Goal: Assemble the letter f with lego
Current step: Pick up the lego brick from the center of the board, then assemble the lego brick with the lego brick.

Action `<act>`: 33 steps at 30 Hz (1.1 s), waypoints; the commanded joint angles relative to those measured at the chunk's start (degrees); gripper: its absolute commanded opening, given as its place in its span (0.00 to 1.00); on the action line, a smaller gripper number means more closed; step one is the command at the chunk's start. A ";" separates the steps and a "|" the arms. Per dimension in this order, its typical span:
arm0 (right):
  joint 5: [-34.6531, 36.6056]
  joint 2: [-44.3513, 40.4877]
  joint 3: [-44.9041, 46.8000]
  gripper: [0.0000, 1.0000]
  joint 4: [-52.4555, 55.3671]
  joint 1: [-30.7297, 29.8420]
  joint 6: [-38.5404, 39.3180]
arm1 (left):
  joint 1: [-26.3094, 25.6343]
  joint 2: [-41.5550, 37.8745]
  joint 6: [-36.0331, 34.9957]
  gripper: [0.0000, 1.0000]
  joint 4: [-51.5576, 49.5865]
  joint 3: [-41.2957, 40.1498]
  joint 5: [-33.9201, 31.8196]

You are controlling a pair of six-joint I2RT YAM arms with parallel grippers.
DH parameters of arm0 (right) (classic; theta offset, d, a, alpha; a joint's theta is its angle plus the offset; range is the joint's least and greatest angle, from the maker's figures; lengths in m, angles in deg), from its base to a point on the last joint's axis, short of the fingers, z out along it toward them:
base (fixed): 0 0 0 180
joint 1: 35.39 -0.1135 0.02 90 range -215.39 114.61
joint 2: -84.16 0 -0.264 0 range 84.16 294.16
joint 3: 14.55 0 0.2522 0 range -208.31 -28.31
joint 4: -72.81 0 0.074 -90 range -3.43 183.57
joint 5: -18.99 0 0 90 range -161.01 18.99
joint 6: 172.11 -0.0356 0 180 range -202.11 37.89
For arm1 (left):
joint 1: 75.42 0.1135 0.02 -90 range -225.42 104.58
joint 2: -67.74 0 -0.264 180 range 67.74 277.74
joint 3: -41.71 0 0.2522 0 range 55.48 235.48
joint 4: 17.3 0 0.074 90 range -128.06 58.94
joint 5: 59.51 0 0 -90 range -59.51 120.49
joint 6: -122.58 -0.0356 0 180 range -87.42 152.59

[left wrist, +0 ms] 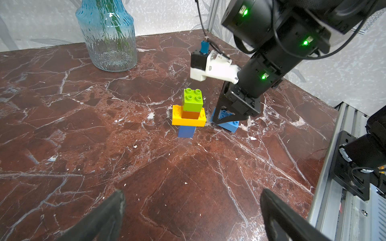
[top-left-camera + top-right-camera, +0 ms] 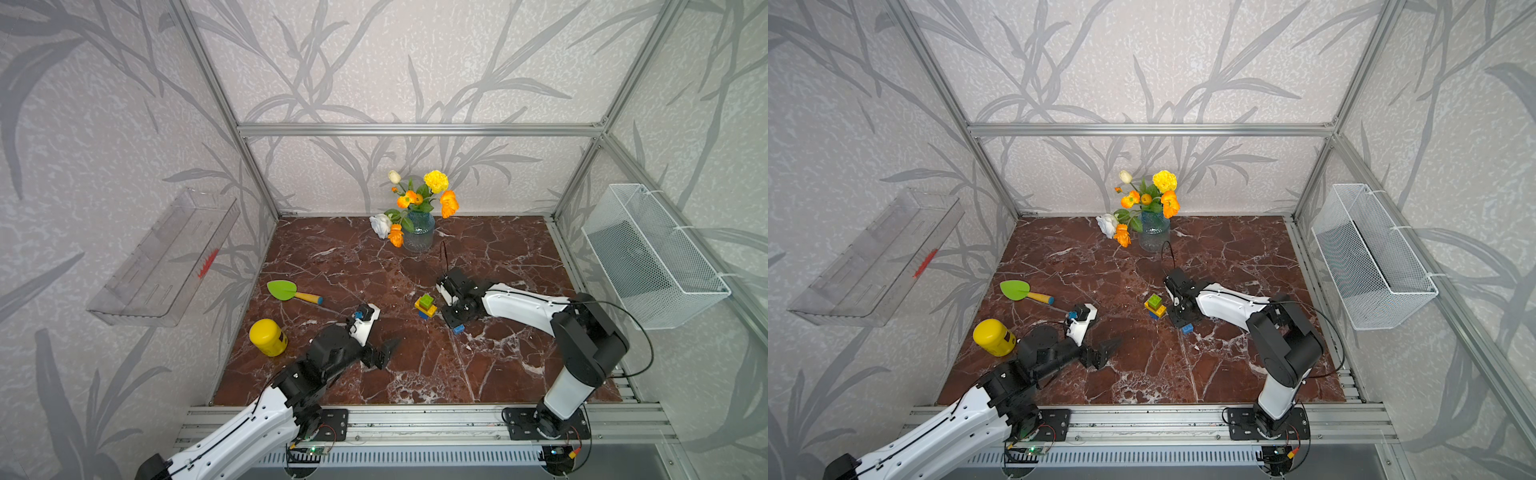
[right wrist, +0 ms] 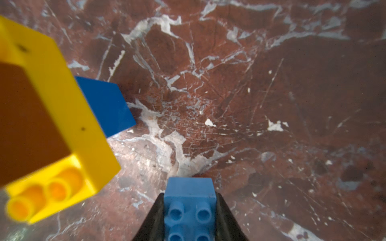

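1. Right wrist view: right gripper (image 3: 189, 195) fingers pinch the long blue brick (image 3: 189, 210) between them.
2. Green-orange-yellow-blue stack (image 1: 189, 113) stands just beside those fingers.
3. Left gripper (image 1: 192, 193) fingers are spread, well apart from it.

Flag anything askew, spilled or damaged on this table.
Nothing is spilled or broken. Only the white flower and an orange one droop from the blue glass vase, hanging low beside it; the brick stack stands upright.

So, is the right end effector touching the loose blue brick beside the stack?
Touching. In the right wrist view the right end effector has its fingers against both sides of the blue brick, with no gap showing.
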 commanded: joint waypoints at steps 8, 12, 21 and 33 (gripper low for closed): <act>-1.33 -6.63 -10.17 0.26 12.60 0.31 7.56 | 0.41 1.39 0.17 0.99 -0.46 2.13 -0.05; -2.66 -4.58 -16.65 0.26 18.12 0.32 10.52 | 0.33 2.24 -0.22 0.99 -5.15 7.22 -1.17; -4.57 0.80 -27.25 0.26 24.23 0.14 14.59 | 0.41 4.42 -1.43 0.99 -5.33 6.92 -4.15; -3.63 10.25 -38.13 0.25 29.83 -2.85 17.18 | 0.55 0.85 -1.64 0.99 -2.65 2.87 -4.95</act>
